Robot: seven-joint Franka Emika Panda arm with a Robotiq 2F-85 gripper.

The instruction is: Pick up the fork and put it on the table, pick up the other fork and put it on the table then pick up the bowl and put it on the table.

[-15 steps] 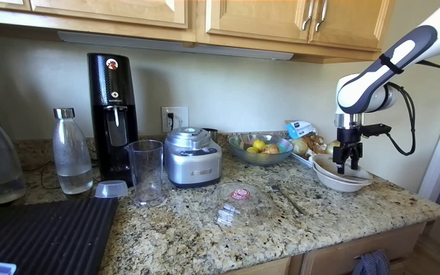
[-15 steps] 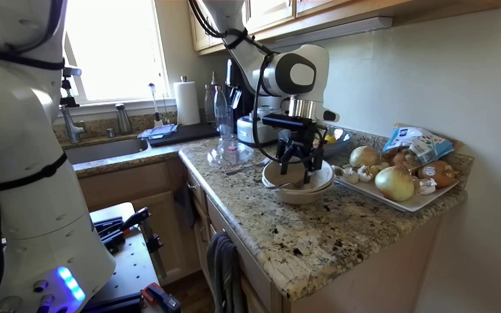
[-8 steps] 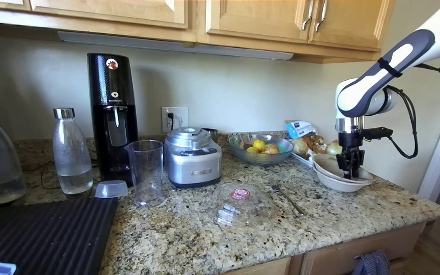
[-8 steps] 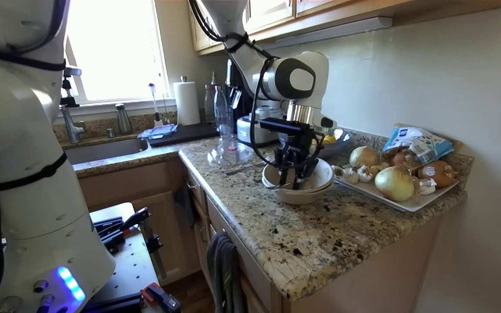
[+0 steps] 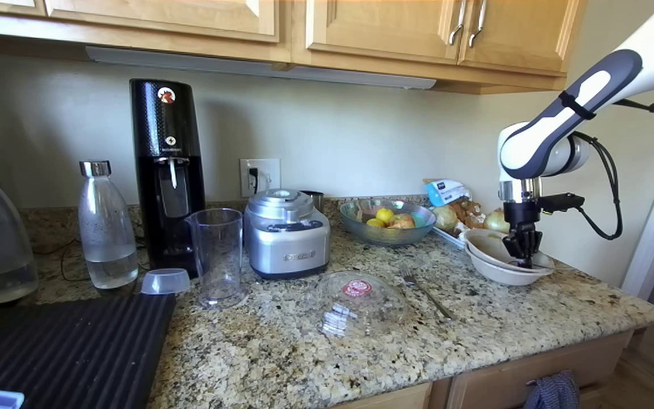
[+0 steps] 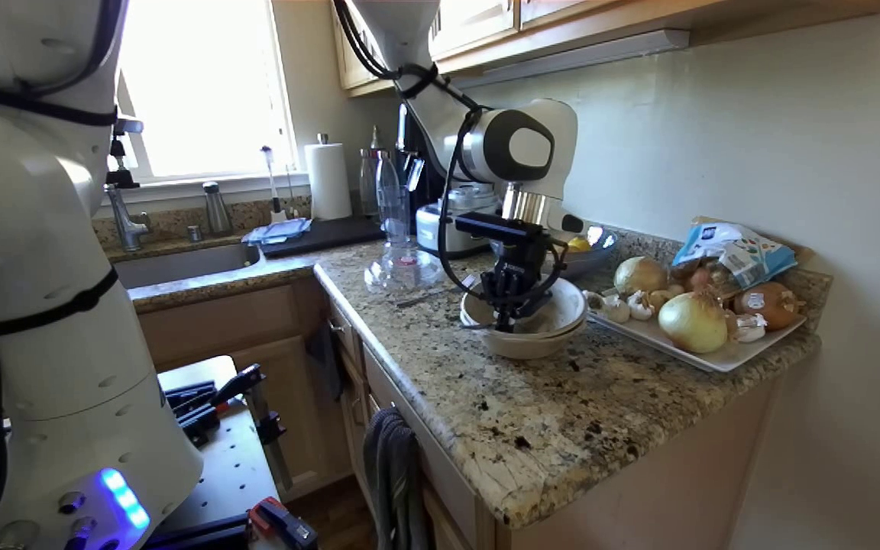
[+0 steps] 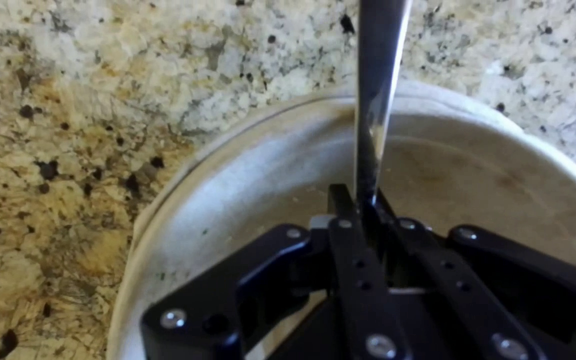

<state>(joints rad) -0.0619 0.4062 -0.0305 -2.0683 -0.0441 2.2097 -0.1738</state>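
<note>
Two stacked white bowls (image 5: 508, 277) stand near the right part of the granite table (image 5: 259, 363); their rims (image 7: 163, 200) curve across the wrist view. A fork (image 7: 380, 65) leans in the upper bowl, its handle jutting past the rim. My gripper (image 7: 360, 197) reaches down inside that bowl, shut on this fork, one fingertip on either side of the metal. The fork's tines are hidden beneath the gripper. In both exterior views the gripper (image 6: 505, 327) points down within the bowl. The other fork (image 5: 432, 296) lies flat on the table, apart from the bowls.
Beside that fork sits an upturned clear glass dish (image 5: 355, 309). Behind are a glass fruit bowl (image 5: 386, 233) and a food processor (image 5: 287, 244). A tray (image 6: 669, 345) of onions and garlic borders the stacked bowls. Cabinets (image 5: 384, 34) hang above.
My gripper has come down farther into the upper bowl, and its fingers have closed from wide apart onto the fork. The bowls and the fork on the table have stayed in place.
</note>
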